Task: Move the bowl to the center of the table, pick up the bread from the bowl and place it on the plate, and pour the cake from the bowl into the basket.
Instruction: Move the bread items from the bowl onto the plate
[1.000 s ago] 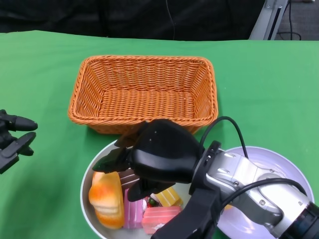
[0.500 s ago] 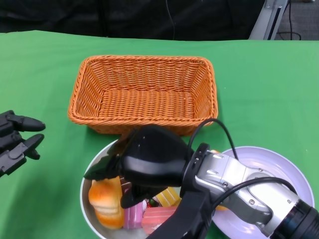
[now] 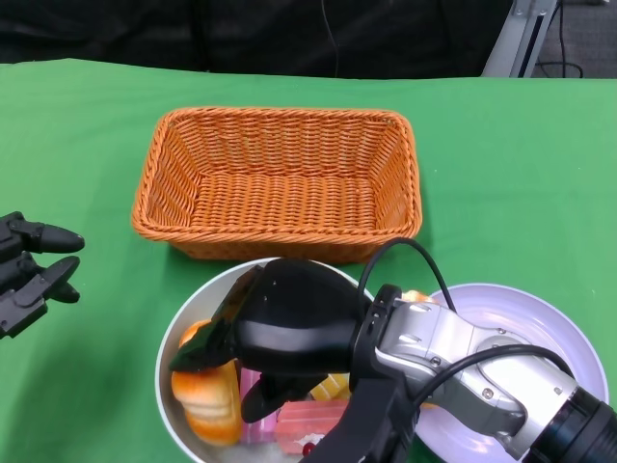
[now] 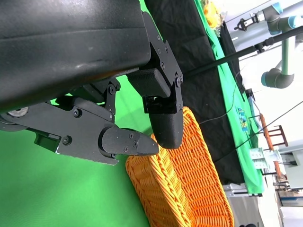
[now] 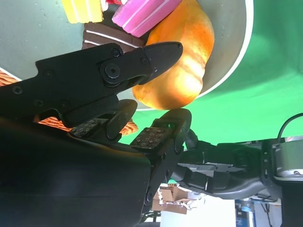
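The step in hand appears to be the bread pick-up: the bowl [image 3: 174,386] is sitting on the green worktop [image 3: 521,174] directly in front of the wicker basket [image 3: 280,178], near mid-table, so the first step looks done. The bread [image 3: 204,394], a golden-orange roll, is lying inside the bowl against its left wall, beside pink, yellow and chocolate-striped cake pieces [image 3: 308,422]. The white plate [image 3: 540,328] is standing just right of the bowl, and what can be seen of it past the forearm bears what looks like a piece of bread.

The right hand [image 3: 246,338] is reaching across the bowl from the right, its silver forearm crossing over the plate. The right wrist view shows its fingers [image 5: 151,54] parted, one lying across the top of the roll and another [image 5: 163,130] set past the bowl's rim; they are bracketing the bread but not clamped on it (whether the upper one is actually touching the crust cannot be told).

The next move, in my judgement, calls for lowering the fingers around the roll and closing firmly without catching the adjacent cake, then lifting clear of the rim and carrying it right to the plate.

The left hand [image 3: 29,270] is waiting at the left edge of the worktop, well apart from the bowl, fingers slightly parted and holding nothing.
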Tool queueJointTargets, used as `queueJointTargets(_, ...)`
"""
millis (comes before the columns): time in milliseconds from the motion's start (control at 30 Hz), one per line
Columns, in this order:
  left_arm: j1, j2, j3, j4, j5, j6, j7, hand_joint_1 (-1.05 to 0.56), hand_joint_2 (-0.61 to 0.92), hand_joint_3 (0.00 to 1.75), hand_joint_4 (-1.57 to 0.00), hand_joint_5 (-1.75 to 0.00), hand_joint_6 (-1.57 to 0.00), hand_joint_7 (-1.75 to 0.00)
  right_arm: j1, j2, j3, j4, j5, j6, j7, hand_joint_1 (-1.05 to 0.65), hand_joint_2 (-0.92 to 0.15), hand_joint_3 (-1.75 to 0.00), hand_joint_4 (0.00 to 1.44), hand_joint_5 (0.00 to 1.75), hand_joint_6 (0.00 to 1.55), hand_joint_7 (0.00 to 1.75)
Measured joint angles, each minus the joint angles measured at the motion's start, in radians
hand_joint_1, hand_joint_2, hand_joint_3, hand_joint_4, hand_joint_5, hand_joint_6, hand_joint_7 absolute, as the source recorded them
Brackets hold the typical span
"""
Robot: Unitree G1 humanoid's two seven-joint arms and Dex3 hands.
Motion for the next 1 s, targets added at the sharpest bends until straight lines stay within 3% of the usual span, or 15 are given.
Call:
queueJointTargets(333, -0.014, 0.001, 0.000, 0.035, 0.000, -0.023, -0.017, -0.26, 0.92, 0.23, -0.80, -1.32, -0.78, -0.99, -0.001, 0.013, 0.017, 0.001, -0.030, 0.019, 0.001, -0.73, -0.92, -0.06, 0.80, 0.12, 0.70, 0.03)
queueJointTargets(367, -0.014, 0.001, 0.000, 0.037, 0.000, -0.024, -0.017, -0.26, 0.92, 0.22, -0.81, -1.32, -0.79, -0.98, -0.002, 0.016, 0.020, 0.003, -0.034, 0.019, -0.003, -0.72, -0.92, -0.04, 0.79, 0.17, 0.72, 0.03)
queueJointTargets(467, -0.014, 0.001, 0.000, 0.032, 0.001, -0.016, -0.008, -0.26, 0.92, 0.20, -0.81, -1.30, -0.80, -0.98, -0.009, 0.019, 0.027, 0.015, -0.042, 0.026, -0.007, -0.69, -0.92, -0.03, 0.53, 0.70, 0.73, 0.00)
queueJointTargets(500, -0.014, 0.001, 0.000, 0.029, 0.002, -0.012, -0.001, -0.26, 0.92, 0.20, -0.81, -1.30, -0.80, -0.98, -0.013, 0.020, 0.028, 0.019, -0.043, 0.027, -0.010, -0.67, -0.92, -0.03, 0.50, 0.75, 0.74, 0.00)
queueJointTargets(800, -0.007, -0.001, -0.001, -0.023, 0.003, 0.031, 0.016, -0.22, 0.92, 0.23, -0.78, -1.30, -0.78, -0.99, -0.042, 0.023, 0.065, 0.070, -0.114, 0.027, -0.095, -0.55, -0.86, 0.00, 0.48, 0.91, 0.77, 0.01)
queueJointTargets(1000, 0.015, -0.005, -0.002, -0.077, 0.003, 0.075, 0.041, -0.21, 0.92, 0.25, -0.76, -1.30, -0.78, -0.97, -0.063, 0.022, 0.105, 0.119, -0.168, 0.006, -0.199, -0.46, -0.84, 0.00, 0.50, 0.89, 0.79, 0.01)
